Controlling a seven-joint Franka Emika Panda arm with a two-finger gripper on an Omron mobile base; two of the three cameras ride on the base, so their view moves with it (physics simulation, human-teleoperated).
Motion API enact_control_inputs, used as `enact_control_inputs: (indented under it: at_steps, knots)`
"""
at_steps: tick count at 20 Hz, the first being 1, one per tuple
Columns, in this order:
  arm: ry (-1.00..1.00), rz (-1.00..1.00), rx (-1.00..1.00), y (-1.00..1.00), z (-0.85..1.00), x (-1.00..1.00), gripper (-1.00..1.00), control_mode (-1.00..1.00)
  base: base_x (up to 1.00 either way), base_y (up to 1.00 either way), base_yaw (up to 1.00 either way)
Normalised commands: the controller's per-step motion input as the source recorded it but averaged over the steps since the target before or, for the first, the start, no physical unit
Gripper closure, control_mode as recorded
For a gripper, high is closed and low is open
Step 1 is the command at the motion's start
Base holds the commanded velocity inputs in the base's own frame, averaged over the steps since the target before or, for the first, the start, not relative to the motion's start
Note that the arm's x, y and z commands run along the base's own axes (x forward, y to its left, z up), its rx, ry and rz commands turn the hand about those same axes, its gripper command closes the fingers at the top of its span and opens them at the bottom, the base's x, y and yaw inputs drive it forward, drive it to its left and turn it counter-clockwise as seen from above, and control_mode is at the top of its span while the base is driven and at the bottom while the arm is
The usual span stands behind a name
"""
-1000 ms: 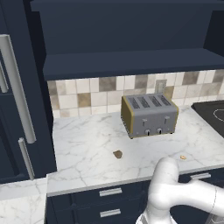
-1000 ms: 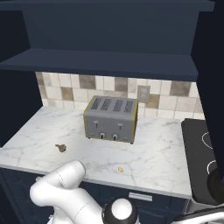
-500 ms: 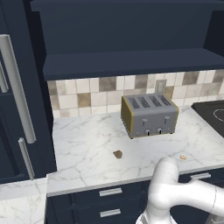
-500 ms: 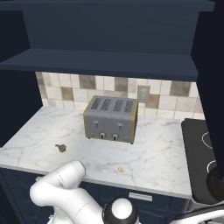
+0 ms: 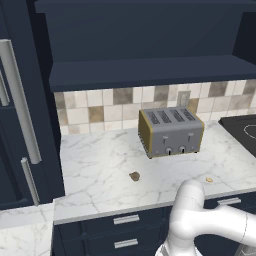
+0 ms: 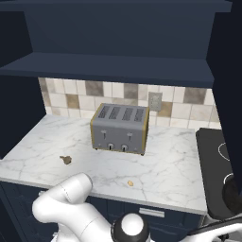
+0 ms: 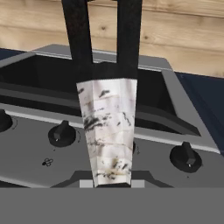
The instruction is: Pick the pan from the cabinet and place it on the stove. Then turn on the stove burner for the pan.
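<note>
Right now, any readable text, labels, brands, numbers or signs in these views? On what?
No readable words, brands or numbers anywhere.
Small mark beside a knob on the grey panel, hand view: too small to read.
Stove: thin white rings only, no text.
Toaster: no legible label on its front.

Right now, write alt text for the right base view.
A silver four-slot toaster with yellow sides stands on a white marble counter against a tiled backsplash, under a dark navy shelf. The black glass cooktop sits at right; the white robot arm rises in front.
</note>
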Motion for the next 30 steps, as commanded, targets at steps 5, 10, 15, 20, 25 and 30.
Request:
enact_control_inputs:
  at_steps: [5, 10, 15, 20, 25, 30]
  knots:
    - [0.0, 0.0, 0.0, 0.0, 0.0, 0.09, 1.0, -1.0, 0.0, 0.0, 0.0]
    - [0.0, 0.0, 0.0, 0.0, 0.0, 0.05, 1.0, -1.0, 0.0, 0.0, 0.0]
    - [0.0, 0.0, 0.0, 0.0, 0.0, 0.04, 1.0, -1.0, 0.0, 0.0, 0.0]
    - [0.0, 0.0, 0.0, 0.0, 0.0, 0.05, 1.0, -1.0, 0.0, 0.0, 0.0]
    - [0.0, 0.0, 0.0, 0.0, 0.0, 0.07, 1.0, -1.0, 0.0, 0.0, 0.0]
    - [0.0, 0.0, 0.0, 0.0, 0.0, 0.12, 1.0, -1.0, 0.0, 0.0, 0.0]
